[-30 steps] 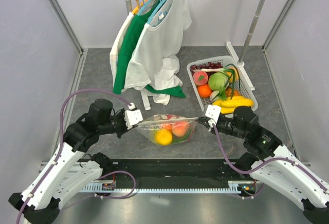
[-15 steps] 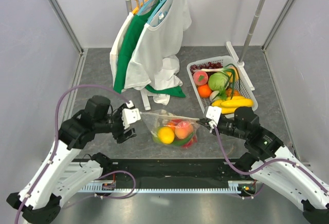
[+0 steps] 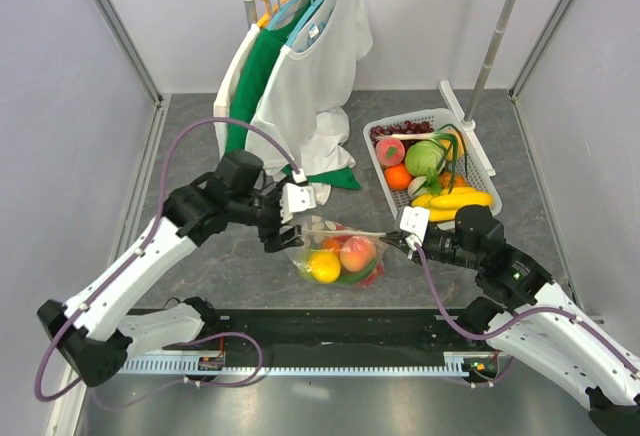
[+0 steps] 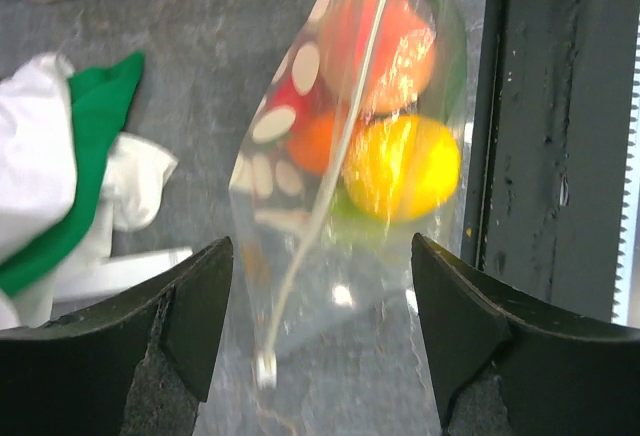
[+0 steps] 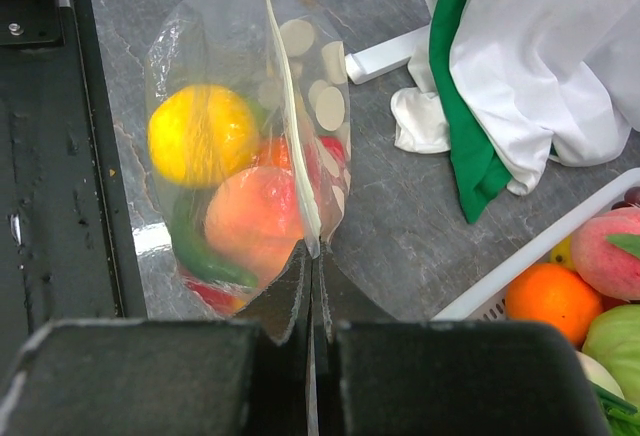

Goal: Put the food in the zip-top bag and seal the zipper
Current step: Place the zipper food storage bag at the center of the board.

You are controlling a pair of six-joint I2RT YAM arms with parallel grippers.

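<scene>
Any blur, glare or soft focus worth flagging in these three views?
Top external: sharp, evenly lit, soft shadows. Left wrist: the zip-top bag and the lemon inside look soft, with glare patches on the plastic; the open left claw shows as dark blurred shapes. Right wrist: crisper on the bag, a few glints; the right claw, shut on the bag's edge, is out of focus.

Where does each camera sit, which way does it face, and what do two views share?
Top external: above and behind the bases, facing down over the table; both arms, left gripper, right gripper, zip-top bag between.
Left wrist: on that wrist, looking down at the bag between its open fingers.
Right wrist: on that wrist, looking along the zipper; its shut fingers pinch the bag.
Shared: both wrist views show the lemon.
</scene>
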